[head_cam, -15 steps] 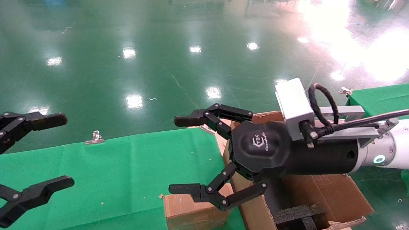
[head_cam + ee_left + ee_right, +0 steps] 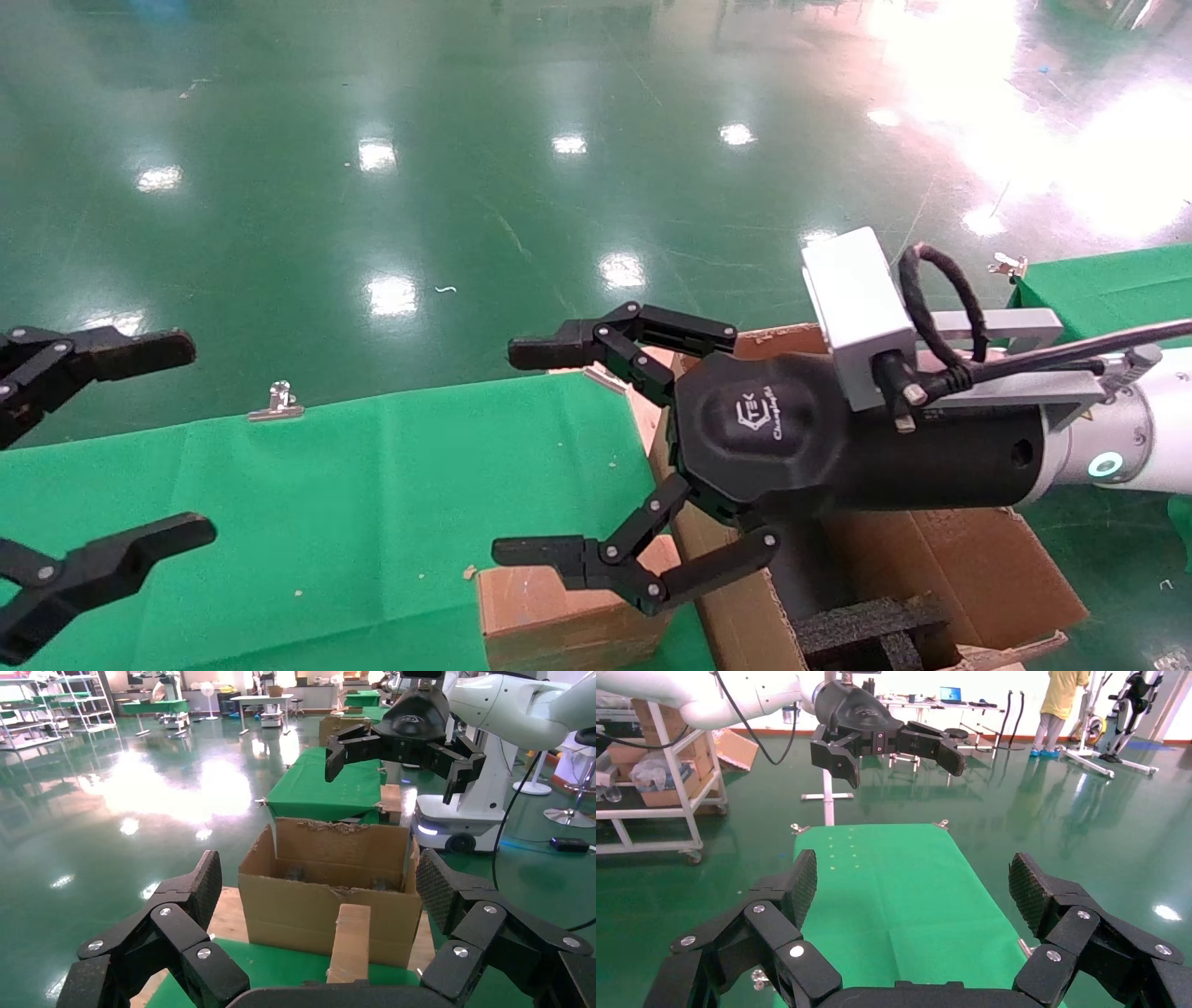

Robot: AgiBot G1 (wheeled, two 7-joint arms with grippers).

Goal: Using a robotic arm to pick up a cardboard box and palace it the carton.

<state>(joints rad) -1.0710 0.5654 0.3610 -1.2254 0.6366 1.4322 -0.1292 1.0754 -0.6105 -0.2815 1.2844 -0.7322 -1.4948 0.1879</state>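
We see the right gripper (image 2: 526,452) with its fingers (image 2: 545,352) spread wide and holding nothing, hanging in the air above the right end of the green-covered bench (image 2: 326,503), and the white robotic arm (image 2: 1127,447) reaches back from it toward the right edge of the head view. Below the lower finger, the cardboard box (image 2: 559,610) lies on the bench at its near right corner, apart from the fingers. Just beside that corner stands the carton (image 2: 968,568), its ragged flaps open and black foam (image 2: 866,624) showing inside; the gripper's body hangs over the carton's left wall. From the left wrist view the box appears to stand on edge right against the carton's wall, though we cannot be sure they touch. The left gripper (image 2: 140,443) hangs over the left end of the bench, its fingers likewise wide apart and empty. A metal clip (image 2: 277,403) sits on the bench's far edge.
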